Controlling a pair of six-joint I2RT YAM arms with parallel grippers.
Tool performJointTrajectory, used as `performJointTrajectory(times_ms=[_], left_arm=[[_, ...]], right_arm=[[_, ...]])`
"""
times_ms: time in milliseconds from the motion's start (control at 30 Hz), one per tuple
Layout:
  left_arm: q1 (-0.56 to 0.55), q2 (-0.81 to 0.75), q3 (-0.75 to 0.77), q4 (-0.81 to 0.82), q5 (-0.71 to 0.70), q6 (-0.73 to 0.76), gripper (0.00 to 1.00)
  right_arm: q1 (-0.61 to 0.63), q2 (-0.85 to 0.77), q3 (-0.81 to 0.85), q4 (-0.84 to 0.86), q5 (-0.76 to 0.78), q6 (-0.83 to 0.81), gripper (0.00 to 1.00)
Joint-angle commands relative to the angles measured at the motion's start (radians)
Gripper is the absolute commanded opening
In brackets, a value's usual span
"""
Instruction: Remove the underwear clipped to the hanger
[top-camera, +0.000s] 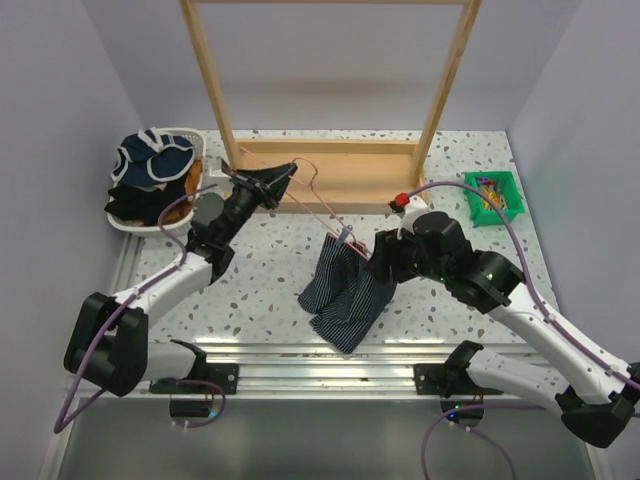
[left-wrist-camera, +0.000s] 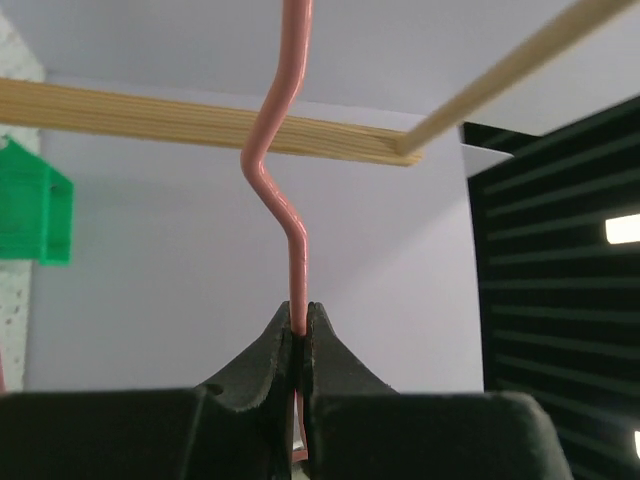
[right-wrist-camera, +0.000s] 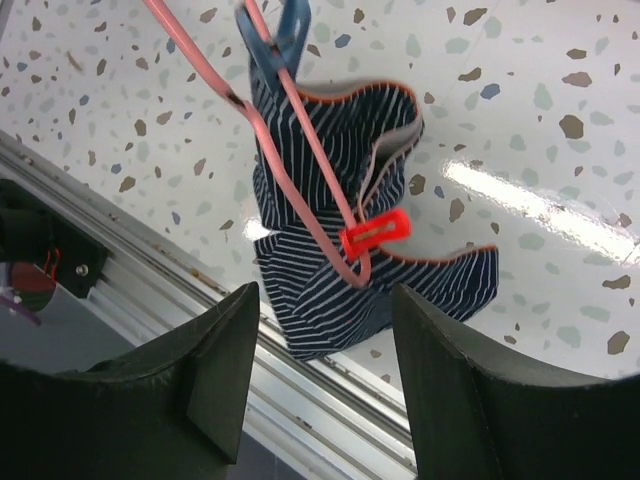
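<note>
- Top external view: the left gripper (top-camera: 276, 181) is a little left of the table's middle, just in front of the wooden frame (top-camera: 330, 176). It is clenched on the hook end of the pink wire hanger (top-camera: 318, 215).
- From there the hanger slants rightward and nearer, ending at mid-table.
- The underwear (top-camera: 345, 287), dark navy with thin light stripes, hangs from the hanger's lower end. It drapes toward the near rail. I cannot tell whether its hem touches the table.
- The right gripper (top-camera: 380, 262) is just to the right of the underwear, near its top edge.
- A white basket (top-camera: 122, 226) holding a clothes heap (top-camera: 152, 172) sits at the far left. A green bin (top-camera: 492, 196) sits at the far right.
- Left wrist view: the left gripper (left-wrist-camera: 298, 318) has its jaws pressed together on the hanger (left-wrist-camera: 297, 270). The wire rises straight from the tips, kinks left, then goes on upward.
- Right wrist view: the right gripper (right-wrist-camera: 325, 300) is released, with both fingers (right-wrist-camera: 225, 365) wide apart and nothing between them.
- Beyond the fingers, the underwear (right-wrist-camera: 310, 305) hangs off the hanger (right-wrist-camera: 310, 135).
- A blue clip (right-wrist-camera: 285, 35) pinches the waistband at the top of the underwear.
- A small red clip (right-wrist-camera: 375, 232) sits where the wire bends at the hanger's lower end, against the orange-edged hem.
</note>
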Motion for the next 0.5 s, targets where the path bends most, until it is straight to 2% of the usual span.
performJointTrajectory(times_ms=[0,233,333,467], left_arm=[[0.036,-0.03,0.043,0.18,-0.05,0.048,0.0],[0.11,-0.026,-0.038,0.382,-0.052,0.082,0.0],[0.157,0.002,0.015,0.414,-0.02,0.073,0.0],[0.205,0.022,0.144,0.357,0.036,0.134,0.0]], right_arm=[[0.002,-0.001,0.044,-0.006,0.049,-0.009,0.58],[0.002,-0.057,0.008,0.007,0.064,-0.001,0.56],[0.002,-0.068,0.002,-0.009,0.07,0.001,0.55],[0.002,-0.088,-0.008,-0.021,0.079,0.004,0.54]])
